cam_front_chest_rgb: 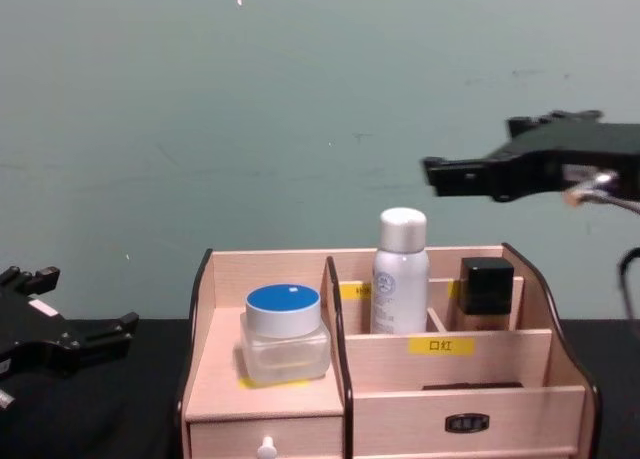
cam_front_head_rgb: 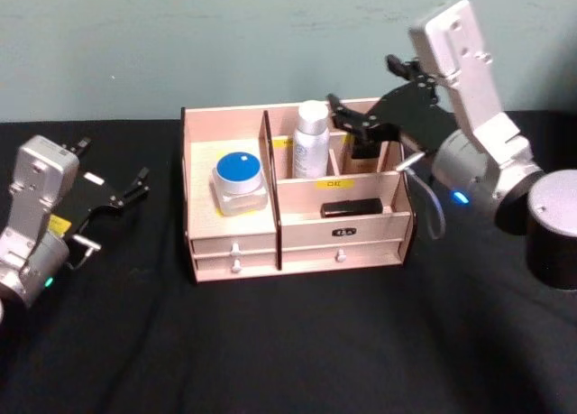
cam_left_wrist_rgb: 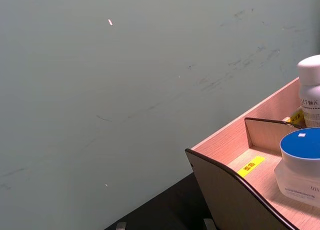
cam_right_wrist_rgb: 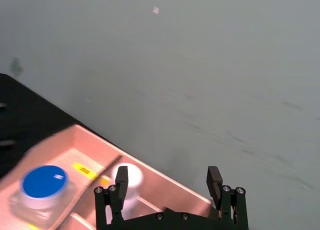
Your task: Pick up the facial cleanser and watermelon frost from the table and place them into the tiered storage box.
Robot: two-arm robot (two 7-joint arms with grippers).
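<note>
The storage box [cam_front_head_rgb: 297, 238] sits on the black table [cam_front_head_rgb: 297, 342] and already holds a jar with a blue lid [cam_front_head_rgb: 239, 181] in its wide left bay, a white spray bottle [cam_front_head_rgb: 311, 140] standing upright in the back middle bay, and a dark-capped bottle [cam_front_chest_rgb: 486, 294] in the bay to the right of that; a flat black item [cam_front_head_rgb: 352, 207] lies in the front tier. Which of these is the cleanser and which the watermelon frost I cannot tell from the labels. The right gripper [cam_front_head_rgb: 365, 98] hangs above the back of the box, over the bays just right of the spray bottle, its jaws spread apart and holding nothing. The left gripper [cam_front_head_rgb: 113, 184] rests low to the left of the box, also spread and empty, with the jar beyond its fingertips. In my judgement the jar is the heaviest piece, hard and smooth, best gripped across its squared body below the lid; the spray bottle is probably light, rigid and tippy, so take it around mid-body rather than by the cap.
</note>
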